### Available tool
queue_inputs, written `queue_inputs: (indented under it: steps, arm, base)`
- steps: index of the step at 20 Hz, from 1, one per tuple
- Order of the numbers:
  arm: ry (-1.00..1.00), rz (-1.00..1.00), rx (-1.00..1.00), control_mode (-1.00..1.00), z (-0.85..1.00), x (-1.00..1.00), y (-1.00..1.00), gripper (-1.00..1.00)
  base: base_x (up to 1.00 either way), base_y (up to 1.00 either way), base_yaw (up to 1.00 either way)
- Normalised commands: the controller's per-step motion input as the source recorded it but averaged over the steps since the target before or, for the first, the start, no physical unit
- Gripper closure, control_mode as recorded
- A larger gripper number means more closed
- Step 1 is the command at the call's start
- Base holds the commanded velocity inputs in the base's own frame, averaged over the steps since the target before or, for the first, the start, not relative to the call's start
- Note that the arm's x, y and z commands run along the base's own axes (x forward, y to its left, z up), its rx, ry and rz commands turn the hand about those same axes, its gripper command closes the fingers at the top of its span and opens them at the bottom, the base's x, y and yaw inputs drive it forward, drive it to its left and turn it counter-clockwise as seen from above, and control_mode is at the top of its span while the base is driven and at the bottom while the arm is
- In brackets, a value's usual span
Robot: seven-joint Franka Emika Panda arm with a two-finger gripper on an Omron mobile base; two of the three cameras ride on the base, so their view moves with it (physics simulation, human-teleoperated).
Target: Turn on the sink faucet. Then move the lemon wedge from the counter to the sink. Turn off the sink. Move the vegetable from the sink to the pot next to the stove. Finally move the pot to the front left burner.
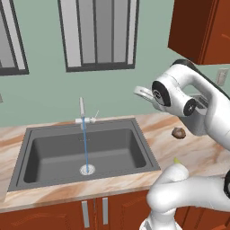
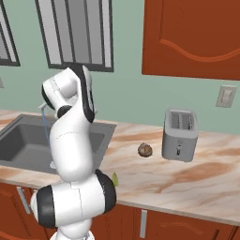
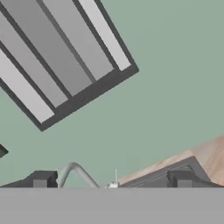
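The sink faucet (image 1: 82, 112) stands behind the dark sink (image 1: 40, 134), and a thin blue stream of water runs from it down to the round drain (image 1: 87, 169). The lemon wedge (image 1: 178, 160) lies on the counter (image 1: 197, 148) right of the sink, half hidden by my arm; it also peeks out beside the arm as the lemon wedge (image 2: 115, 178). My gripper (image 3: 112, 180) is open and empty, held high and facing the back wall, with the faucet's curved spout (image 3: 76, 170) off to the left of it. The pot and the stove are out of view.
A brown roundish lump (image 1: 179, 133) lies on the counter behind the wedge. A silver toaster (image 2: 179, 135) stands farther right against the wall. Wall cabinets (image 2: 197, 37) hang above the counter, and a window (image 1: 96, 33) is above the sink.
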Motion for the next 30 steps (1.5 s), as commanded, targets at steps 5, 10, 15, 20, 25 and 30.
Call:
queue_inputs:
  steps: [5, 10, 15, 20, 25, 30]
  arm:
    - [0.29, -0.20, 0.00, -1.00, 0.92, -0.14, -0.03, -1.00]
    - [0.25, -0.19, -0.05, -1.00, 0.59, -0.06, 0.00, -1.00]
    - [-0.05, -0.04, -0.48, -1.00, 0.32, -0.07, 0.00, -1.00]
    - [-0.11, 0.02, -0.62, -1.00, 0.61, -0.06, 0.00, -1.00]
    - [-0.08, 0.03, -0.61, -1.00, 0.68, -0.10, 0.00, -1.00]
    - [-0.11, 0.04, -0.70, -1.00, 0.41, -0.09, 0.00, -1.00]
  base:
    - [0.00, 0.00, 0.00]
    - [0.00, 0.00, 0.00]
    - [0.00, 0.00, 0.00]
    - [0.00, 0.00, 0.00]
    - [0.00, 0.00, 0.00]
    - [0.00, 0.00, 0.00]
